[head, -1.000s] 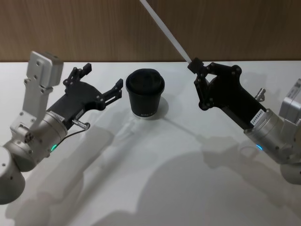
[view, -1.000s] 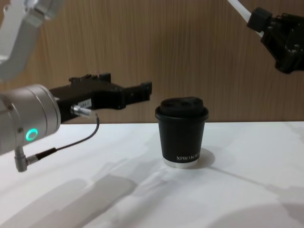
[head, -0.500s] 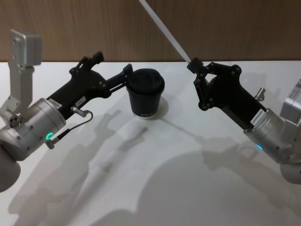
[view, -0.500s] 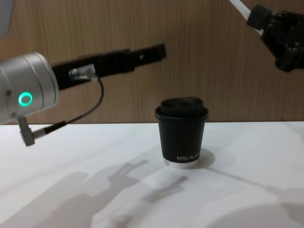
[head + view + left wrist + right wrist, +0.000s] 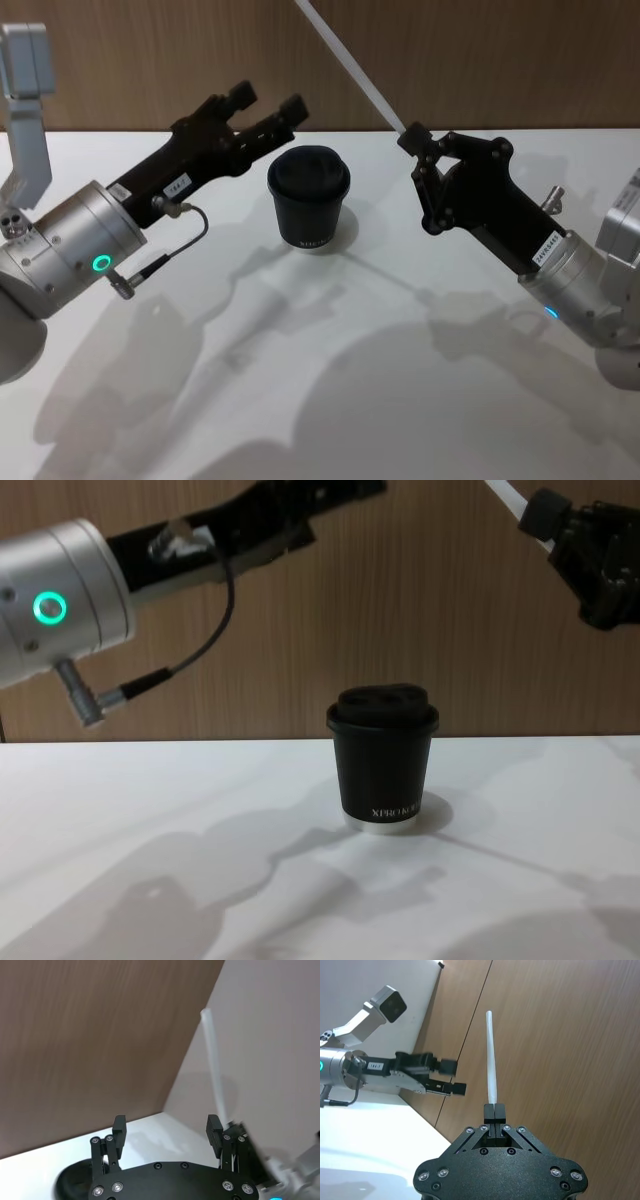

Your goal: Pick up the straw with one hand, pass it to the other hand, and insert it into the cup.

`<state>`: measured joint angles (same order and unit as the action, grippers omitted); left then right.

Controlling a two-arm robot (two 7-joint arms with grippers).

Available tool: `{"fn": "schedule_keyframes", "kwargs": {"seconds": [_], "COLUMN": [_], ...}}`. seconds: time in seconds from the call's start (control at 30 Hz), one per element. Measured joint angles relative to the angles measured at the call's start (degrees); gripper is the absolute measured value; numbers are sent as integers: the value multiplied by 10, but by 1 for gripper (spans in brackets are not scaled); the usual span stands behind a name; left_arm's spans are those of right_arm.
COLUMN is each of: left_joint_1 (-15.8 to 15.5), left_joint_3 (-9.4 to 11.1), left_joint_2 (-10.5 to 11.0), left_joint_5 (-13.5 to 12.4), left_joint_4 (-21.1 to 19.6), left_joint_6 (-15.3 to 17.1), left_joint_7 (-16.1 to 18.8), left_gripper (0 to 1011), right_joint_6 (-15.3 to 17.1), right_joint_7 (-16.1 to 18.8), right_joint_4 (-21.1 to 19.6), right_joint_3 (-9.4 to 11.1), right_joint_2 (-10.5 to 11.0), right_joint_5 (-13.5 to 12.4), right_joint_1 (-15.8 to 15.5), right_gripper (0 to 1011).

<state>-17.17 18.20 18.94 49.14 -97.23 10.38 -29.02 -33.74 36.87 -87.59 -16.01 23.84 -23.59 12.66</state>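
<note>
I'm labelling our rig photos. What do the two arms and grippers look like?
Both grippers are black and angular on silver cylindrical wrists with white labels. The left gripper has a green ring light and a thin black cable at its wrist; the right gripper shows a blue light.

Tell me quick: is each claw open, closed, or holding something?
Left gripper: open, holding nothing.
Right gripper: closed on the straw.

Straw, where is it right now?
The straw is up in the air on the right, pinched in the right tool, above and beside the cup.
</note>
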Motion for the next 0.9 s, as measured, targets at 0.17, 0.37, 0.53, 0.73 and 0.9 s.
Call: {"fn": "schedule_keyframes", "kwargs": {"seconds": [0.17, 0.37, 0.53, 0.73, 0.9], "left_joint_1": [-6, -14, -20, -26, -33], "left_joint_3": [-3, -5, -5, -3, 1], "left_joint_2": [-11, -28, -48, -69, -87], "left_joint_5": [41, 94, 138, 171, 192], "left_joint_4": [4, 12, 21, 33, 46], "left_joint_6": [17, 37, 53, 64, 70], "left_joint_7": [-20, -43, -56, -56, -48], "left_gripper": [1003, 1003, 1003, 1003, 1003], "right_joint_6": [0, 0, 0, 0, 0], "right_joint_7": [0, 1, 1, 1, 1], "right_joint_4": [0, 0, 0, 0, 0], "right_joint_3": [0, 0, 0, 0, 0], "right_joint_2": [0, 0, 0, 0, 0], "right_joint_5": [0, -1, -1, -1, -1], "right_joint_1": [0, 0, 0, 0, 0], "right_gripper": [3, 3, 3, 3, 3]}}
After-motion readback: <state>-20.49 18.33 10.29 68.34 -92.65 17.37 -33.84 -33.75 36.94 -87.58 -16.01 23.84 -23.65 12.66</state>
